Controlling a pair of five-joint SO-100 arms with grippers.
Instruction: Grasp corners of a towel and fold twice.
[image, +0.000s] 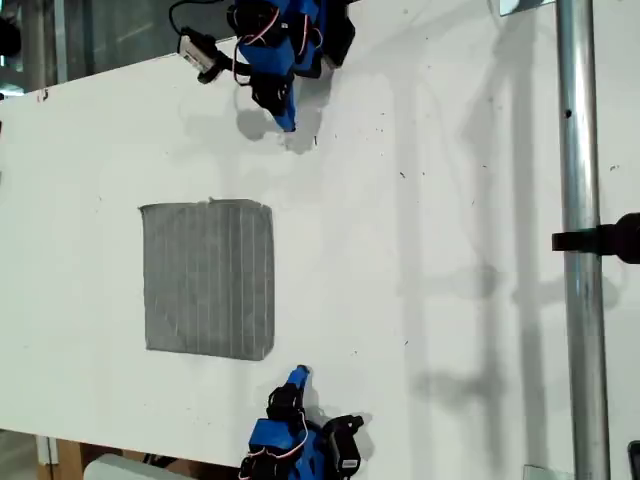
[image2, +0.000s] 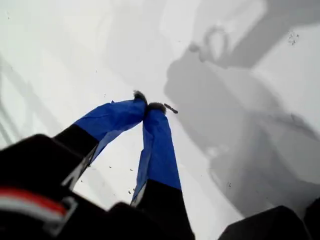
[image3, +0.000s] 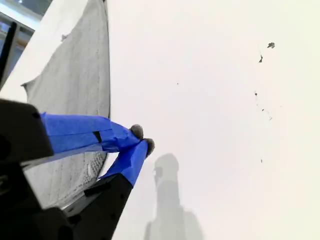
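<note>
Towel (image: 208, 278) flat on the white table (image: 450, 250), left of centre in the exterior view. A little longer than wide, with the long axis running from the view's top to its bottom. Pale stripes along that same line. Short edges facing the two arms, one toward each. All four corners (image: 268, 208) lying down on the table, none lifted or pinched. A small frayed tuft on the short edge nearer the view's top.

Beyond the towel's two short edges, one arm at each, neither touching the cloth:

- At the exterior view's top, my first gripper (image: 288, 122) pointing down toward the table. Well apart from the towel. In the first wrist view, blue fingers pressed together at the tips (image2: 150, 106), nothing between them. Only bare table and grey shadows beneath, with a dark speck just beside the tips.
- At the exterior view's bottom, my second gripper (image: 299, 376) near the towel's closest corner but clear of it. In the second wrist view, jaws closed tip to tip (image3: 142, 139) on nothing, with the towel (image3: 80, 80) stretching away alongside.

Farther right, a metal pole (image: 580, 200) running from top to bottom of the exterior view, a black clamp (image: 605, 240) on it.
</note>
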